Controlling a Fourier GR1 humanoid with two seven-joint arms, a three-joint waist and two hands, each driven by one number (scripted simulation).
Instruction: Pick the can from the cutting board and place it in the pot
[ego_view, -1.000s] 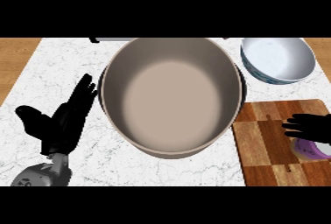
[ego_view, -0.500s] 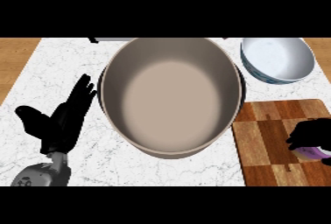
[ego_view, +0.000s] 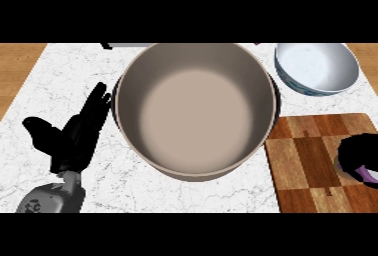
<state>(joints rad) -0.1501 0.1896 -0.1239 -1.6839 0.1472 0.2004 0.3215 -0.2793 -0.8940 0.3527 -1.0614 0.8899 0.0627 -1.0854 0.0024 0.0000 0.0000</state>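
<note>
At the far left, the left robot hand (ego_view: 70, 137) is held above the white marble counter (ego_view: 44, 85). It is open, its fingers straight and pointing away from the robot and its thumb spread out to the left. It holds nothing. Its grey forearm (ego_view: 50, 199) comes in from the lower edge. The fingertips lie just beside the pot's left wall; whether they touch it cannot be told.

The pot (ego_view: 196, 112) fills the middle of the view. It is big and oval, with a beige inside and nothing in it.

Behind and to the right of the pot stands a white bowl (ego_view: 317, 67) with a bluish outer wall, close to the pot's rim.

In front of the bowl the wooden board (ego_view: 306, 160) lies with its left edge partly under the pot's side.

At the board's right end, cut by the view's edge, the right robot hand (ego_view: 356, 149) is curled round the can (ego_view: 366, 174). Only a small purple part of the can shows below the fingers. Can and hand are over the board, well apart from the pot; whether the can stands on the wood or is raised cannot be told.
</note>
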